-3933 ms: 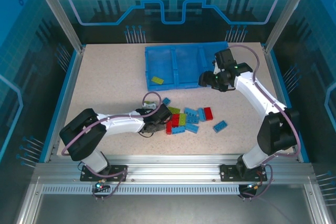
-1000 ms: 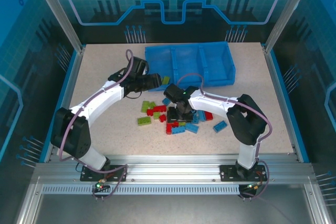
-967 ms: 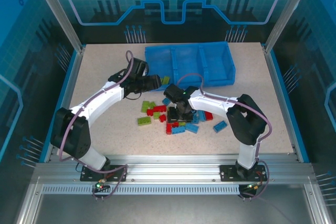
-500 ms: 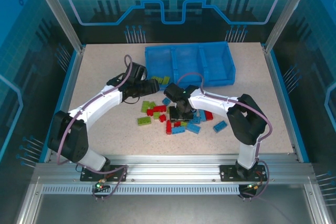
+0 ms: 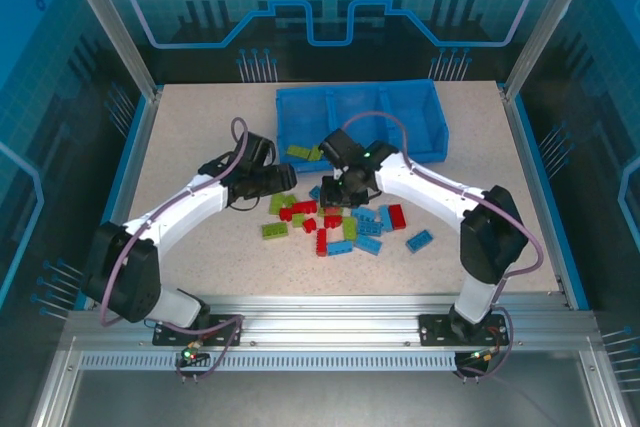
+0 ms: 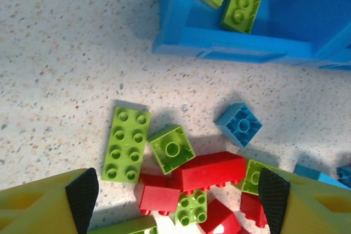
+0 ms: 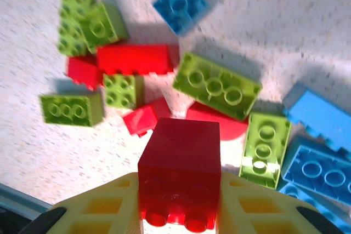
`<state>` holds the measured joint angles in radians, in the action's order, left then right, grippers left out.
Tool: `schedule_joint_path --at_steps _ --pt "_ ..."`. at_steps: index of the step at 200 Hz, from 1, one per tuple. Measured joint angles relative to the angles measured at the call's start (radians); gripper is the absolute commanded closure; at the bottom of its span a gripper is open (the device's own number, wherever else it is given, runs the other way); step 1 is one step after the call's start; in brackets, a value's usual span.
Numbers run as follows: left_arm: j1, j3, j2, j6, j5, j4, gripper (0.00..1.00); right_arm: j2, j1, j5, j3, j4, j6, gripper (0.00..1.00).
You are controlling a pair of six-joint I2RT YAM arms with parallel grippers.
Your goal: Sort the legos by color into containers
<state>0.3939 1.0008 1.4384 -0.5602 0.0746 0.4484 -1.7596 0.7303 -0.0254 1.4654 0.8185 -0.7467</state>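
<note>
Legos point(image 5: 335, 227) are loose on the table point(image 5: 200, 127), in a scattered pile just in front of the tray's point(image 5: 415, 122) near wall. Red, lime and light blue are mixed, and many touch or overlap. Two green bricks point(image 6: 241, 6) already sit in the tray's left compartment point(image 6: 307, 4), tight to its near wall. The right gripper point(image 7: 178, 182) is clamped on a red brick point(image 7: 180, 146), pinched across two opposite flat sides and lifted clear above the pile, just short of the tray's near wall. The left gripper point(image 6: 176, 195) has its jaws spread wide with nothing between them, hovering over the pile's end nearest the tray's left compartment, with greens and reds below it. Handling judgement: the bricks look light, rigid and hard, with smooth, probably slick side walls, and not fragile. A firm pinch should be fine, and dropping one into the tray should do no harm. The best hold is across the two long flat sides near the middle of a brick. The studded top and corners are poorer holds, since a corner grab would likely let it pivot or squirt out. The main risk is crowding (neighbours sit right against each other, so a finger coming down may shove or catch a second brick). Lone pieces like the blue square nearest the tray's near wall look easier. I cannot tell whether any bricks are snapped together.
</note>
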Motion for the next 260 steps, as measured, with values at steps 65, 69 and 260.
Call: schedule_joint_path --at_steps 65,69,260 --pt "0.0 -0.093 -0.07 -0.018 0.011 0.003 0.19 -0.13 -0.14 -0.112 0.266 -0.103 0.023 0.68" --pt "0.0 -0.097 -0.072 -0.019 0.011 0.002 0.19 -0.15 -0.147 -0.119 0.288 -0.104 0.023 0.68" --pt "0.018 -0.179 -0.112 -0.063 0.01 -0.012 0.19 -0.203 -0.356 -0.158 0.352 -0.219 0.018 0.71"
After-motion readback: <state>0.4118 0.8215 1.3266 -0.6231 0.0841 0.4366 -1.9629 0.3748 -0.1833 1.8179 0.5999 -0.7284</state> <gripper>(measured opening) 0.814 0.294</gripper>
